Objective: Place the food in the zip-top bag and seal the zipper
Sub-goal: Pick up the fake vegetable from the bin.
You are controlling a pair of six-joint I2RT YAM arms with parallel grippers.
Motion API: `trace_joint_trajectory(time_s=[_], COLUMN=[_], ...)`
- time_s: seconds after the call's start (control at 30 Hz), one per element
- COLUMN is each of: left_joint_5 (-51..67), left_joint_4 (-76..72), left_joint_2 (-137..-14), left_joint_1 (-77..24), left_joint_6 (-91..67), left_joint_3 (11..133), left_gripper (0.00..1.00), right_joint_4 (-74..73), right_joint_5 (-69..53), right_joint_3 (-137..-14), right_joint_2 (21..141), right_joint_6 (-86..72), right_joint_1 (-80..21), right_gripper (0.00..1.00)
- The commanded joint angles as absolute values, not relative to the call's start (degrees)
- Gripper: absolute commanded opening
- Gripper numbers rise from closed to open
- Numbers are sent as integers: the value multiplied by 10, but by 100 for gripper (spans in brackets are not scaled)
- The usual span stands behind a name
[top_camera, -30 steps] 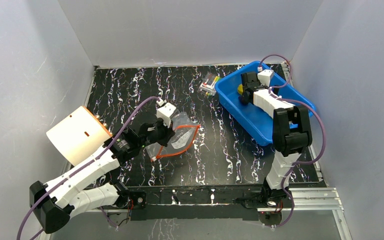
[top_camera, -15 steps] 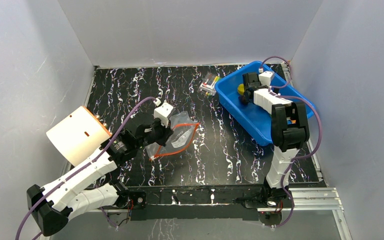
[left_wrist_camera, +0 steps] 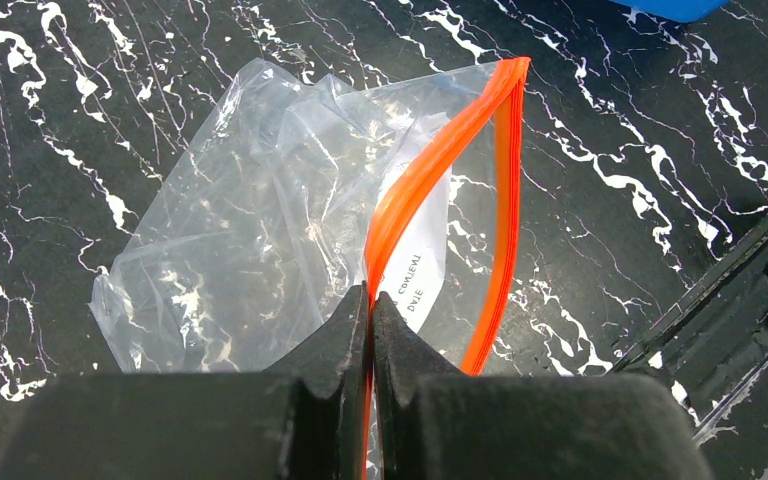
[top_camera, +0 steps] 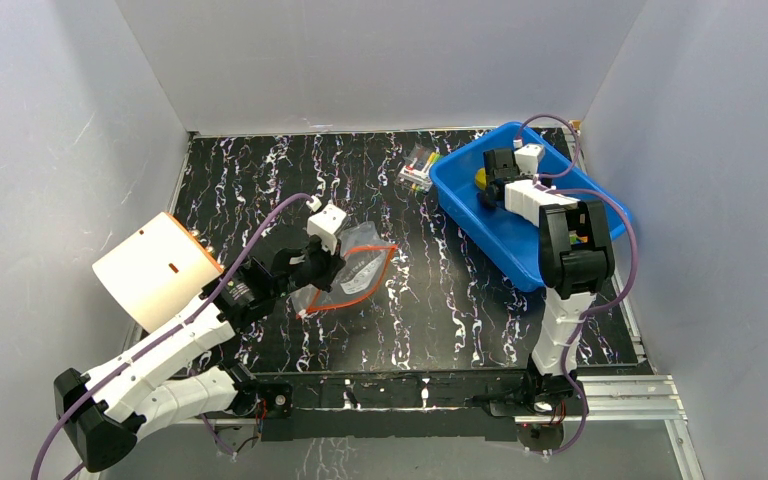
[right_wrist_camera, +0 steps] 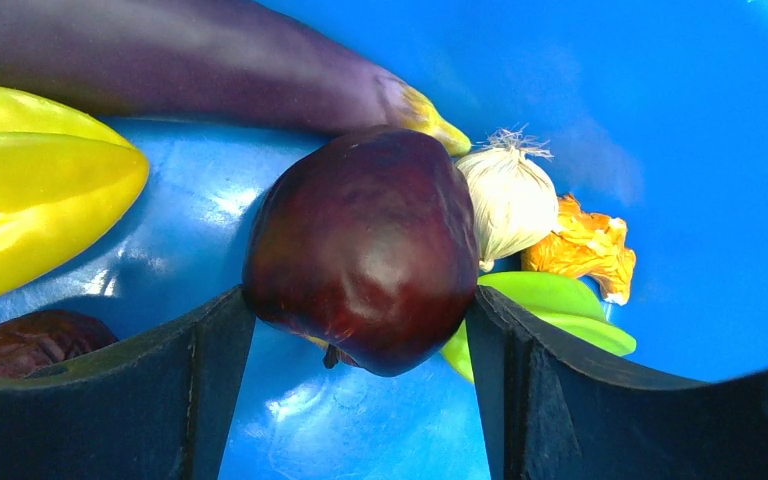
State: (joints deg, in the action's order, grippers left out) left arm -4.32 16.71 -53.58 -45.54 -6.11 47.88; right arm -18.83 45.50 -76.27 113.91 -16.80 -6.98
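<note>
The clear zip-top bag (top_camera: 360, 262) hangs over the dark table, with its white label (left_wrist_camera: 422, 265) showing. My left gripper (left_wrist_camera: 371, 300) is shut on one strip of the red-orange zipper (left_wrist_camera: 440, 160); the other strip (left_wrist_camera: 505, 220) bows away, so the mouth gapes. It also shows in the top view (top_camera: 322, 264). My right gripper (right_wrist_camera: 360, 300) is down in the blue bin (top_camera: 520, 250), closing on the dark purple ball (right_wrist_camera: 365, 240). Around it lie the eggplant (right_wrist_camera: 190, 60), a yellow piece (right_wrist_camera: 30, 190), and beige (right_wrist_camera: 510, 205), orange (right_wrist_camera: 585, 245) and green (right_wrist_camera: 555, 300) pieces.
A small clear packet of colourful sticks (top_camera: 418, 168) lies just left of the bin. A white cylinder with an orange rim (top_camera: 155, 265) stands at the left, beside my left arm. Grey walls close in three sides.
My left gripper has hardly moved, and the bag's mouth still gapes. My right wrist has shifted a little lower in the bin.
</note>
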Motion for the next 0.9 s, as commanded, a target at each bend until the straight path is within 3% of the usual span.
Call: trace_joint_trajectory(time_s=[0.0, 0.47, 0.87], left_joint_5=[-53, -84, -102], left_joint_4=[161, 159, 150], left_joint_2=[-534, -523, -509], left_joint_1=[-453, -453, -453], left_joint_6=[-55, -39, -36], left_joint_3=[473, 470, 461], left_gripper=[0, 0, 0], right_joint_4=[-154, -176, -246], right_joint_5=[485, 458, 416], right_joint_3=[-761, -737, -714], right_joint_2=[1128, 1070, 924], right_joint_6=[-159, -170, -183], right_joint_1=[-67, -72, -108], right_gripper=[69, 58, 52])
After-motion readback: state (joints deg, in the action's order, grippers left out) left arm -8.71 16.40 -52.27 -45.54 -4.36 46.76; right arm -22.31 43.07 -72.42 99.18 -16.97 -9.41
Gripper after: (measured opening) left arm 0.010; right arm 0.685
